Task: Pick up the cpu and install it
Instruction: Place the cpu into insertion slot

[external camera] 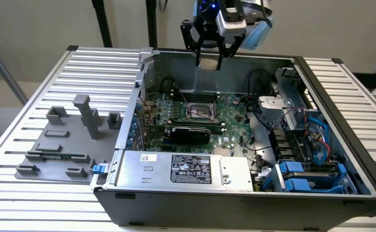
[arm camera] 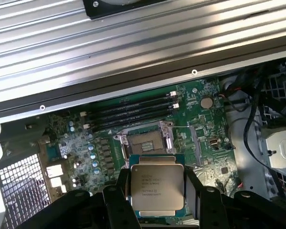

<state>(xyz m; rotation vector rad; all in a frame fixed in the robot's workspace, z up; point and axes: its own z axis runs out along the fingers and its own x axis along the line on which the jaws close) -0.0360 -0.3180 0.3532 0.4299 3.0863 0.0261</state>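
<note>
The cpu (arm camera: 157,188) is held clamped in the end effector (external camera: 209,60) above the open computer case (external camera: 239,212), mid-carry, and careful squaring over the empty socket (arm camera: 145,141) is judged necessary.

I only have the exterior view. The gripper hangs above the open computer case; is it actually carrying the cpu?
Observer: Yes. In the wrist view the cpu sits clamped between the fingers of the gripper, metal top showing.
Operator: Is the socket free?
Observer: The socket on the motherboard looks empty, dark inside its metal frame.
Operator: Any marking on the chip?
Observer: Lines of print on its top, too small to read.
</note>
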